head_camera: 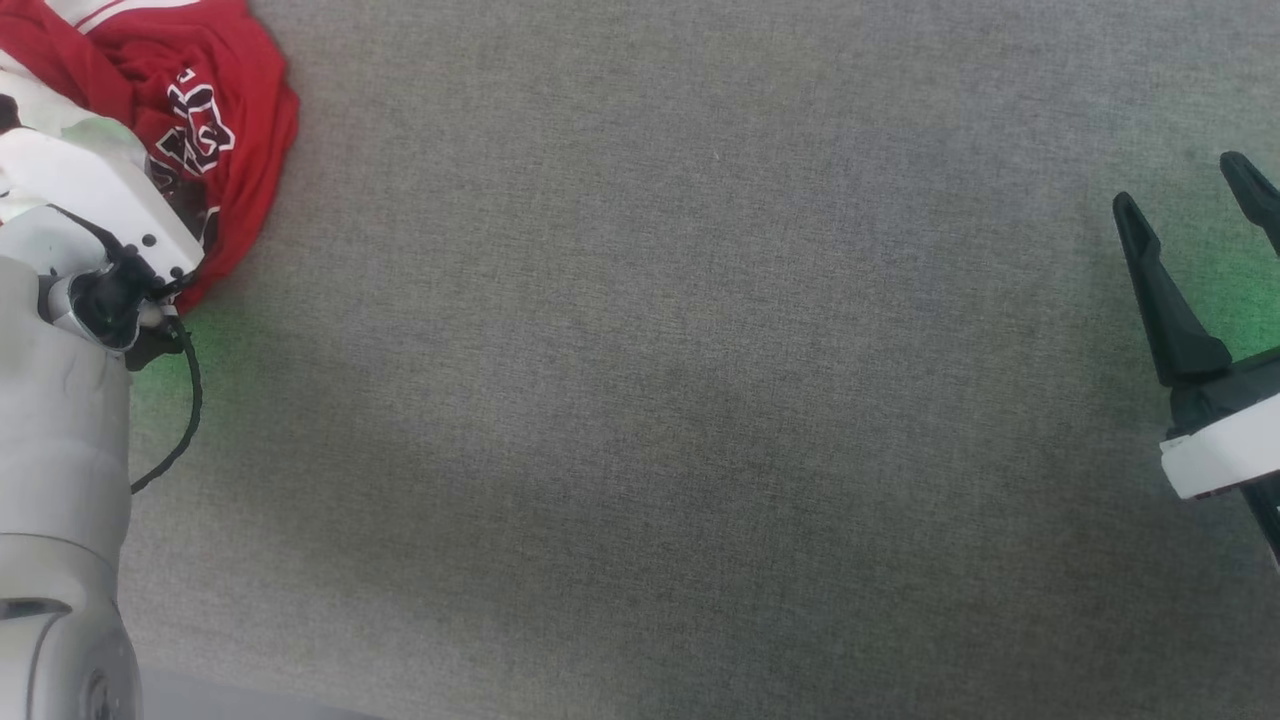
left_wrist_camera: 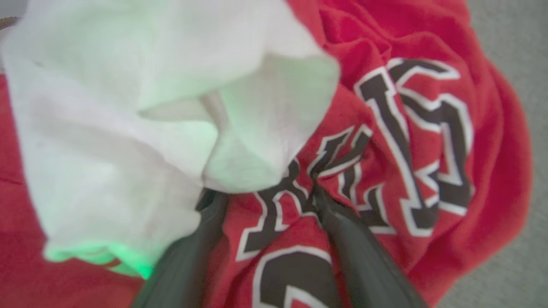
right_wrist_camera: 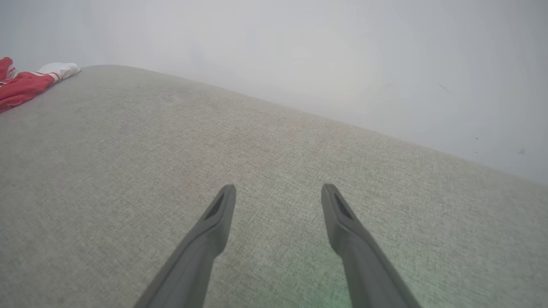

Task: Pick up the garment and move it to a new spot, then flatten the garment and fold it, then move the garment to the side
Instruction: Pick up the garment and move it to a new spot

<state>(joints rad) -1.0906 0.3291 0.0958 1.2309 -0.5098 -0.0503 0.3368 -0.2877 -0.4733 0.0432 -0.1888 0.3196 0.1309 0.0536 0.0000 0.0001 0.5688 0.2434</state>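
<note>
While the garment lies crumpled at the grey surface's far left, the left gripper presses into it, jaws spread, and the right gripper hovers open, so lifting, flattening and folding apparently remain.

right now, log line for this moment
left tool: open, tips in crumpled red and white jersey shirt | right tool: open over grey fabric surface

The top and left edges of the head view cut off the shirt, and the left arm covers part of it. The right edge clips one finger of the right gripper. From the left wrist, the left gripper has its tips sunk in cloth beside a blurred white sleeve; we cannot read the crumpled lettering whole.
</note>
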